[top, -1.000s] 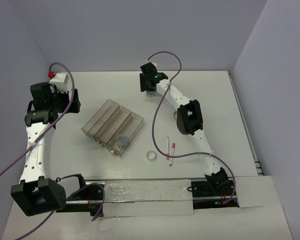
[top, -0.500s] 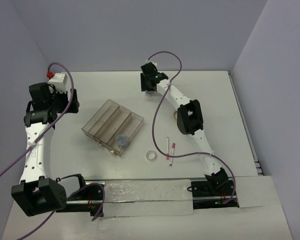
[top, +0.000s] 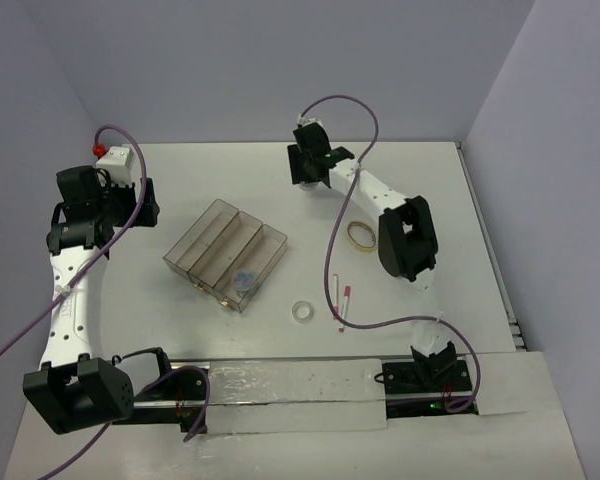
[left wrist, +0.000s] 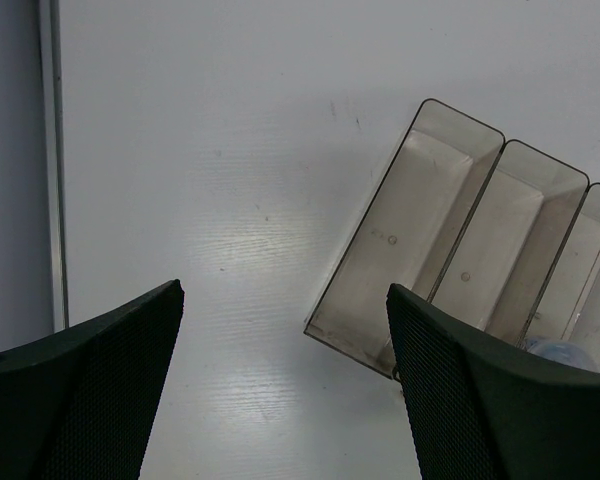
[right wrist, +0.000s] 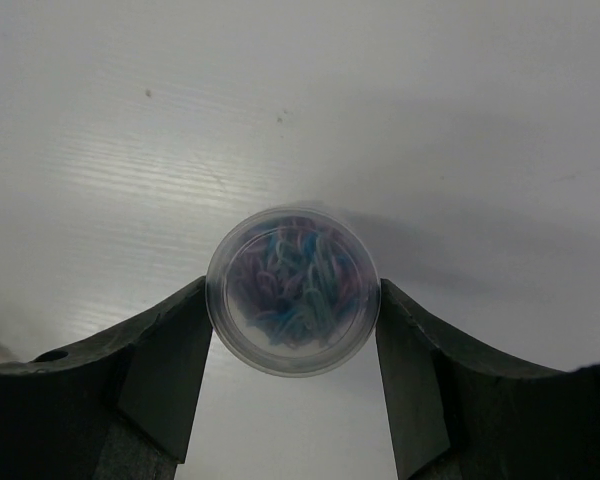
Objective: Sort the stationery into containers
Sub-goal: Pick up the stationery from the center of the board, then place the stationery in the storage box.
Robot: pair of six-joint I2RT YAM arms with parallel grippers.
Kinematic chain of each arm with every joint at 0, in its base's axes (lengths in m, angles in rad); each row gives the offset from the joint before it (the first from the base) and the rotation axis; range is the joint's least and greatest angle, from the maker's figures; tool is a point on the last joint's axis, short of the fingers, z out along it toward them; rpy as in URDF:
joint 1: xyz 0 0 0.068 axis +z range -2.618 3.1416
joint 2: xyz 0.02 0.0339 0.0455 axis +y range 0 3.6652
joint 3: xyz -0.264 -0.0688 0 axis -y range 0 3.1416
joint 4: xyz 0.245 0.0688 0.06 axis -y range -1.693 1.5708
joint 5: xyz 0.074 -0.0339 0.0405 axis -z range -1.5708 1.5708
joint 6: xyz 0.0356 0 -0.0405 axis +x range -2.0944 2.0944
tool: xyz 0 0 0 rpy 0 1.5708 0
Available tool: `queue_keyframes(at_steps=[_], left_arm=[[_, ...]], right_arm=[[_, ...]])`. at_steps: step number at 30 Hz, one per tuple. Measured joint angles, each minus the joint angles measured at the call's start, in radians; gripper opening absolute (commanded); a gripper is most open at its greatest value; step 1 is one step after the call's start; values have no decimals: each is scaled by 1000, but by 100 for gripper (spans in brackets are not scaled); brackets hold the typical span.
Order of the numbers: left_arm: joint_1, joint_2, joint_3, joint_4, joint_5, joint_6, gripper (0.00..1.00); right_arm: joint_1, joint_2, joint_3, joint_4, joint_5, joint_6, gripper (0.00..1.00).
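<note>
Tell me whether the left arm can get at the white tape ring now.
Probably yes: the left gripper is open and empty and the white tape ring lies uncovered, though the three-compartment tray sits between them and must be cleared.

Bright, even light, soft faint shadows, streaky sheen on the white table (right wrist: 100, 180), top view sharp.

1 overhead, 2 wrist close-ups (tray (top: 208, 238) shared)

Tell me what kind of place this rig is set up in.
Probably a robotics lab test cell, not an office: a white table boxed in by blank panels, left arm and right arm bolted at its edge, and a few staged props like the divided tray and small jar.
</note>
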Motion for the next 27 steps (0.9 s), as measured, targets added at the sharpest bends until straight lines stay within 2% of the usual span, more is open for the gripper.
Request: queue_keyframes(at_steps=[4,6,9,11,16,27], left_arm=[[3,-3,0,-10,5,-1,90],[6,-8,0,-15,7,-3,90],[7,-23,0,-23,15,-7,90],[7,-37,0,-25,25,-8,90],[8,-63,0,-44,36,-5,90],[10,-76,-13,-62,52,11,90]], right_arm=[[28,-178,-95,45,-1,-59,0],[68,-289,-192,114,-4,-95,0],[186,-451,-348,167,-14,-138,0],[276,-504,-414,196,-39,-163,0],[422,-493,-497,212,-107,-191,0],[418,-438,-626,214,-117,-143,0]])
